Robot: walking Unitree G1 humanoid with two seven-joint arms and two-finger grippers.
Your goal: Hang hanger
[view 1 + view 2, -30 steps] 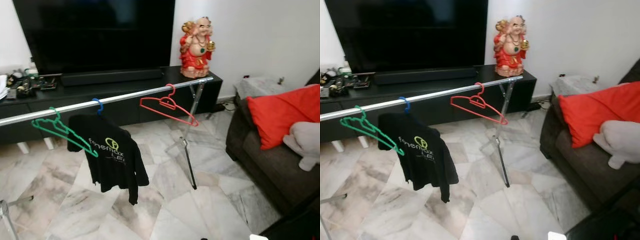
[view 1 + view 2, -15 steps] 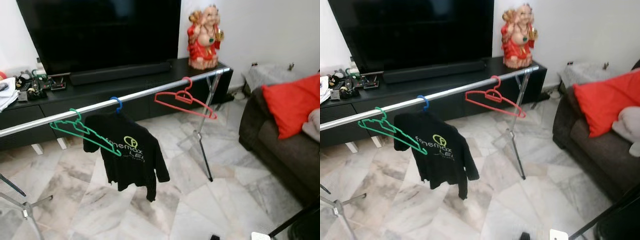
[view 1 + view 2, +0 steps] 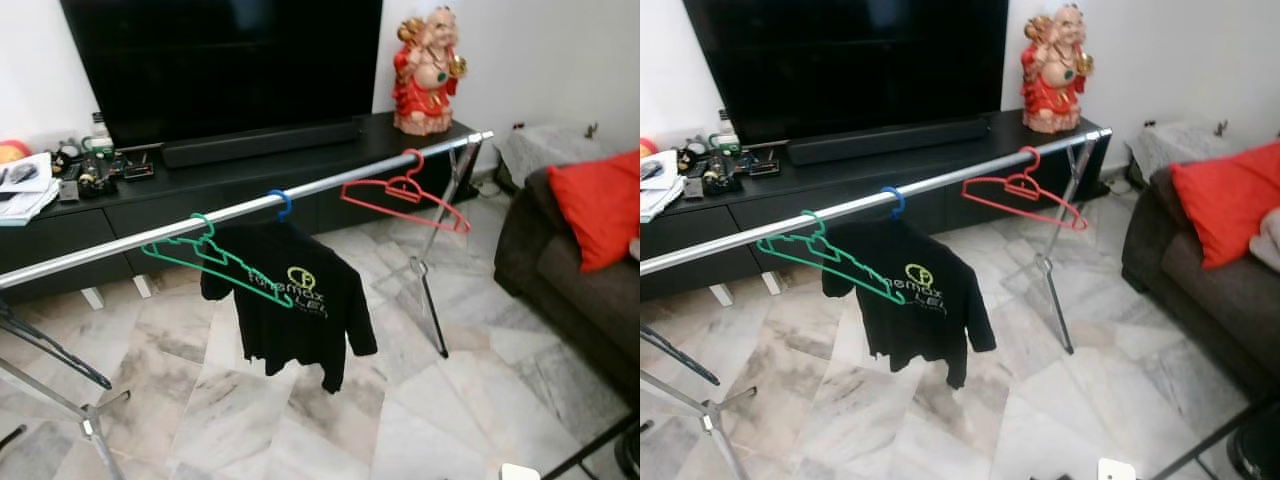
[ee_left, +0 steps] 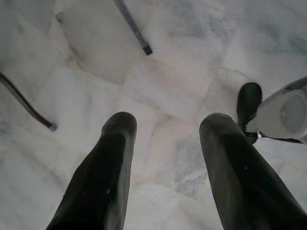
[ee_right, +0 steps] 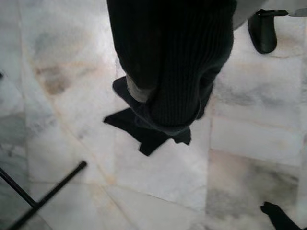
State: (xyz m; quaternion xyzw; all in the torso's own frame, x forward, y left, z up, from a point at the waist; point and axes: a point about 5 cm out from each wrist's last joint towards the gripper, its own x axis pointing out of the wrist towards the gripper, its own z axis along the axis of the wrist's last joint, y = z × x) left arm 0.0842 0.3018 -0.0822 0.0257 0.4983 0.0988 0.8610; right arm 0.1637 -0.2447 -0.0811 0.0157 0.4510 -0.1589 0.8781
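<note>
Chrome clothes rail carries three hangers: a green hanger, a blue hanger bearing a black T-shirt, and a red hanger near its far end. We see our left gripper spread open, empty, over the floor. Our right gripper's view is draped in dark ribbed fabric; finger state cannot be told. Risk: this cloth may slip free or snag the rail as we approach.

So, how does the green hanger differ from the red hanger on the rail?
The green hanger is green and hangs toward the robot's left on the rail; the red hanger is red and hangs toward the right end, near the statue. The green hanger overlaps the black shirt beside it; the red hanger hangs apart from it. Both are bare, thin, and hooked over the same rail.
</note>
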